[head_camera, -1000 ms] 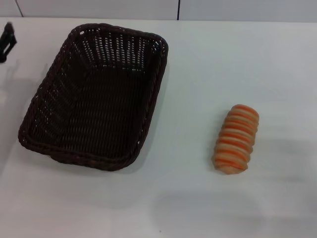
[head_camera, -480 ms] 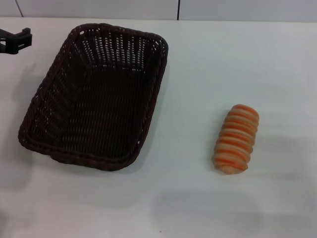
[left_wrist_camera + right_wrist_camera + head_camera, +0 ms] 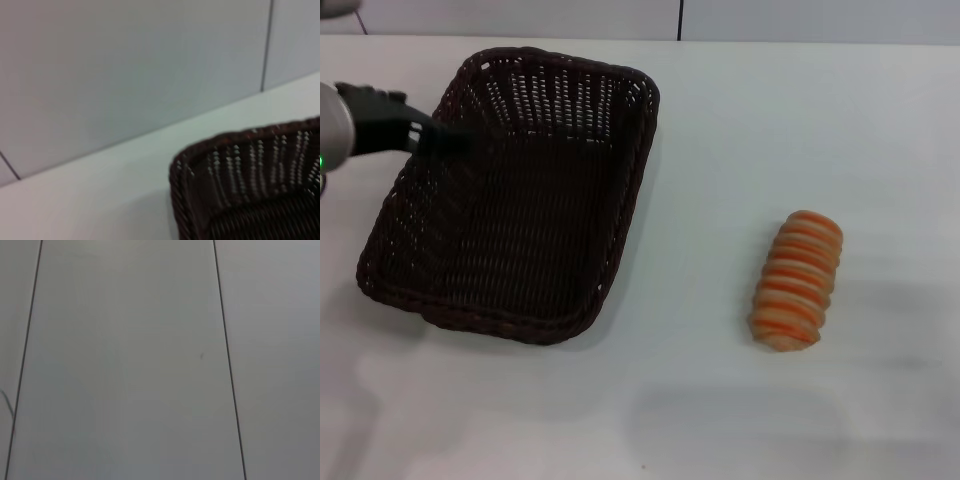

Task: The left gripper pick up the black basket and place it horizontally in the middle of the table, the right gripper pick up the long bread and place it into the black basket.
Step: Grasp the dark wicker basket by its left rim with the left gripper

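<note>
The black basket [image 3: 520, 215] lies on the white table [image 3: 720, 410] at the left, its long side running away from me at a slight slant. It is empty. My left gripper [image 3: 448, 137] on its grey arm with a green light reaches in from the left and hovers over the basket's far left rim. One corner of the basket also shows in the left wrist view [image 3: 240, 185]. The long bread [image 3: 797, 281], striped orange and cream, lies on the table at the right, apart from the basket. My right gripper is out of view.
A pale panelled wall [image 3: 520, 15] runs along the table's far edge. The right wrist view shows only wall panels [image 3: 125, 365]. Bare tabletop lies between the basket and the bread and along the front.
My left gripper has moved right from the table's far left edge to above the basket's left rim. The basket and the bread have not moved.
</note>
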Tool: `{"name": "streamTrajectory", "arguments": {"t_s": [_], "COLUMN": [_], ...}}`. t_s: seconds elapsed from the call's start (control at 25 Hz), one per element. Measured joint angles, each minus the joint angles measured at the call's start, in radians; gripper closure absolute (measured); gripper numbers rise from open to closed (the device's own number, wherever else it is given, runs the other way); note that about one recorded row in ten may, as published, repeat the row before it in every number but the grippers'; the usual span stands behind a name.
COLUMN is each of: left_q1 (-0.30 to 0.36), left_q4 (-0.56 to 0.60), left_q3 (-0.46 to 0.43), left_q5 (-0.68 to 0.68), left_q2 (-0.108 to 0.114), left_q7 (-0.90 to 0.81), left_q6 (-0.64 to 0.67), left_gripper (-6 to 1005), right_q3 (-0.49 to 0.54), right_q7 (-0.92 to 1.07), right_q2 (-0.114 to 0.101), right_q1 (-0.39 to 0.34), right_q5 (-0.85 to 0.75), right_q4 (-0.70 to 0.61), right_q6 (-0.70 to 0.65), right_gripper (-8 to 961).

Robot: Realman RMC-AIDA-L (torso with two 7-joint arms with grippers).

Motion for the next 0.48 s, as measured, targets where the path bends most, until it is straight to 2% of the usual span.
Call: {"name": "streamTrajectory", "arguments": {"t_s": [0.12,0.16,0.48], "left_q1": [-0.01,-0.033,-0.071], "left_q4": [0.024,0.092,0.21], "left_q3": [0.005,0.004,-0.024], "left_q5": [-0.003,0.0,0.002], "left_q2": [0.0,-0.002,-0.001], "left_q7": [-0.002,-0.006,-0.004], "left_q6": [0.0,0.023,0.083], "left_gripper": [266,268,282], "right_q3": [0.0,0.0,0.0], "right_q7": [0.0,0.0,0.001], "right_q2": [0.0,-0.001,-0.001], "right_q1": [-0.004,-0.005,-0.006], "right_q5": [0.0,0.0,0.0], "right_q4": [-0.003,-0.003,-0.004], "right_q6": [-0.005,-0.006,-0.005], "right_gripper": [143,143,142]}}
